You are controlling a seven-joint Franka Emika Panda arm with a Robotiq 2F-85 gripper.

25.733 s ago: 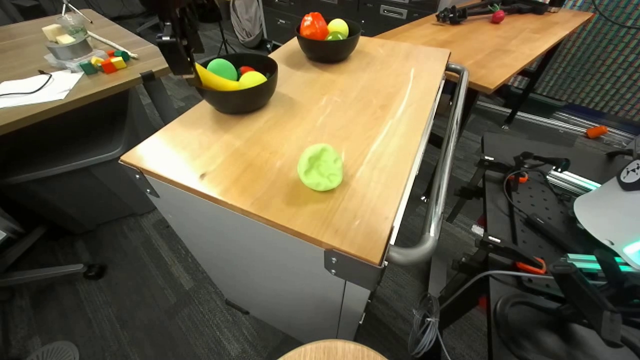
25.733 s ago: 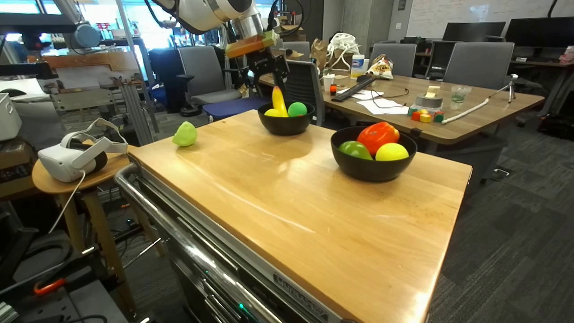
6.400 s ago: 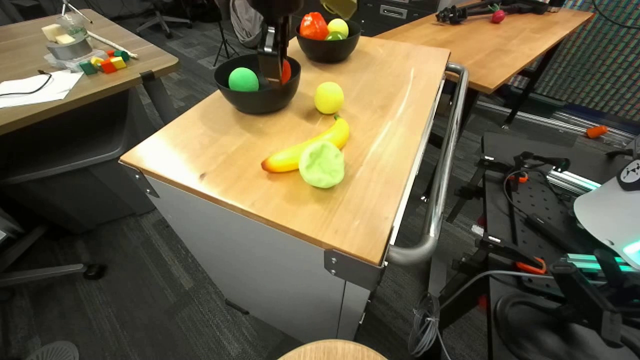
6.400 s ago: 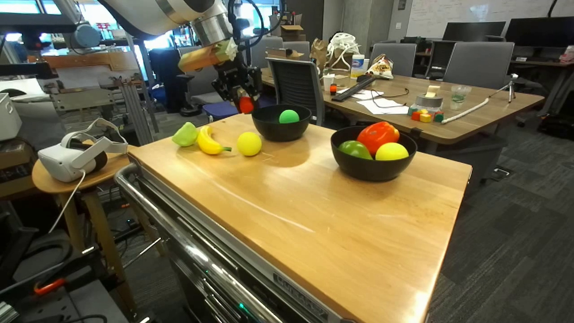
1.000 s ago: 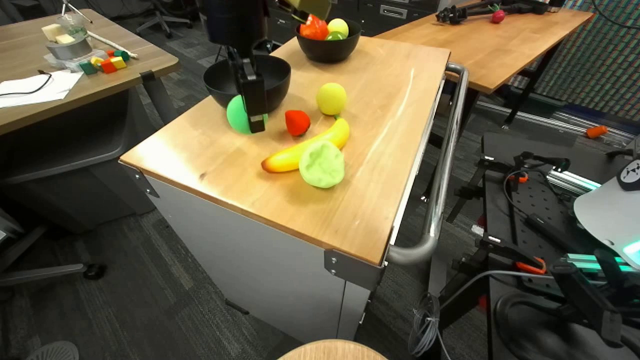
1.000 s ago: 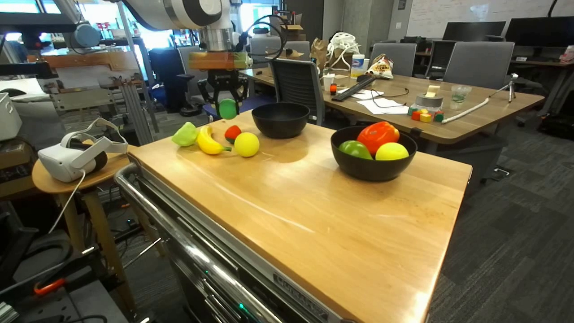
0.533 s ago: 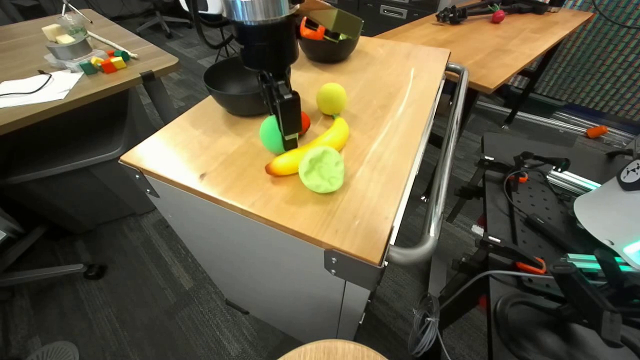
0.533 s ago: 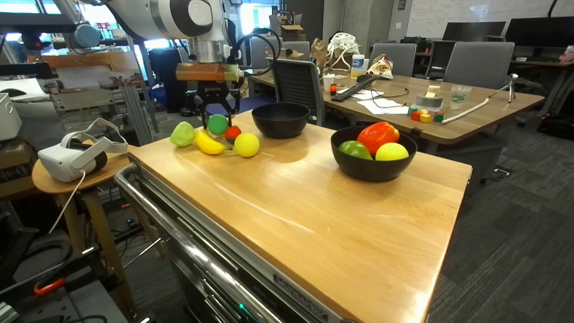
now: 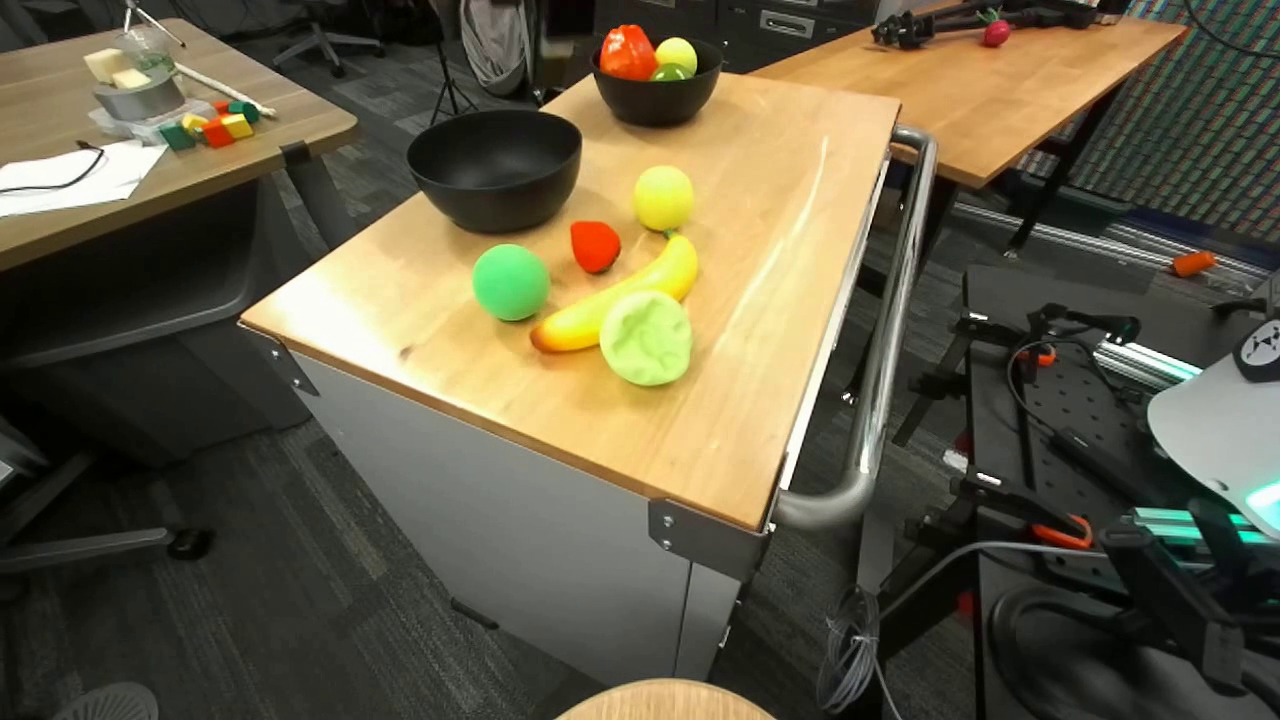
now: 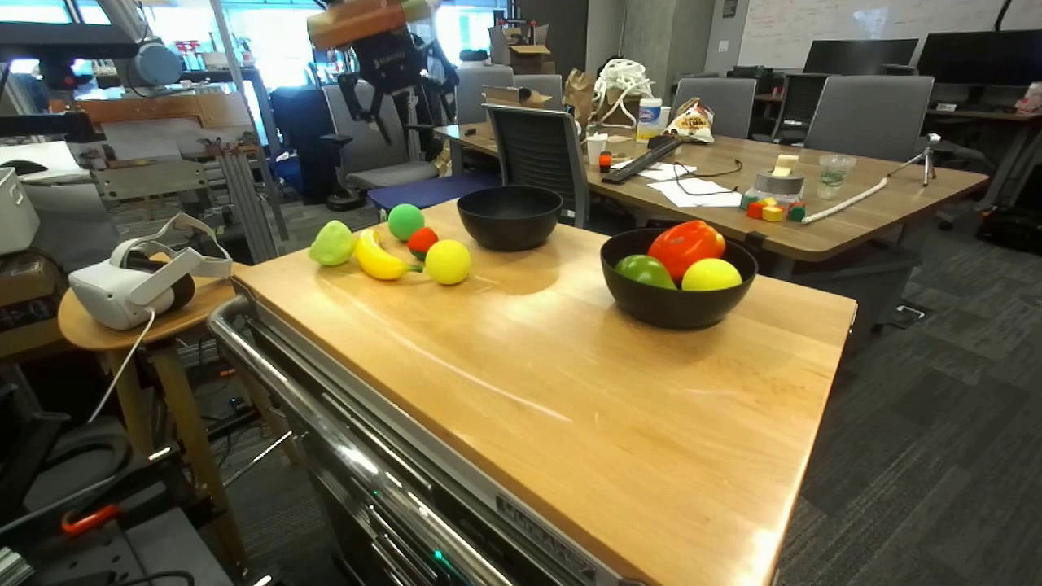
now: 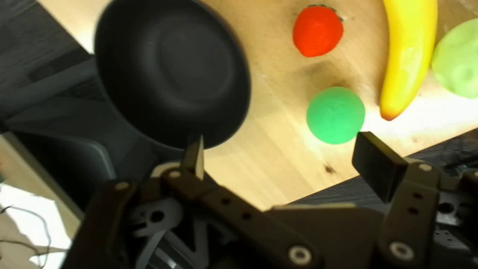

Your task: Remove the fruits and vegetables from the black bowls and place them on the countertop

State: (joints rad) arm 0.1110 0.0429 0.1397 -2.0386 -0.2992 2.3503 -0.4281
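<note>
Gripper (image 11: 282, 151) spread, exact ht. unclear; grn ball (image 11: 336, 115) on countertop (image 10: 635, 423).

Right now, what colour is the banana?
The banana is yellow, its tip brownish; clearest in an exterior view.

- Worktop (image 10: 570, 366): light wood, straight-edged, carrying everything noted below; a small dark knot (image 11: 329, 169) is showing near one edge.
- Yellow banana (image 11: 409, 56): lying on its side, curving.
- Green ball (image 11: 336, 115): sitting just beside the banana's dark tip, bare wood showing between.
- Pale green cabbage (image 9: 646, 338): sitting just beside the banana; not making out whether they are touching.
- Yellow ball (image 10: 448, 262): resting just beside the banana's stem; contact not showing clearly.
- Red strawberry (image 11: 318, 33): lying between green ball and yellow ball.
- Black bowl (image 10: 510, 236): standing upright near the strawberry, close to another edge.
- Second black bowl (image 10: 677, 313): standing upright by that same edge, well apart from the yellow ball.
</note>
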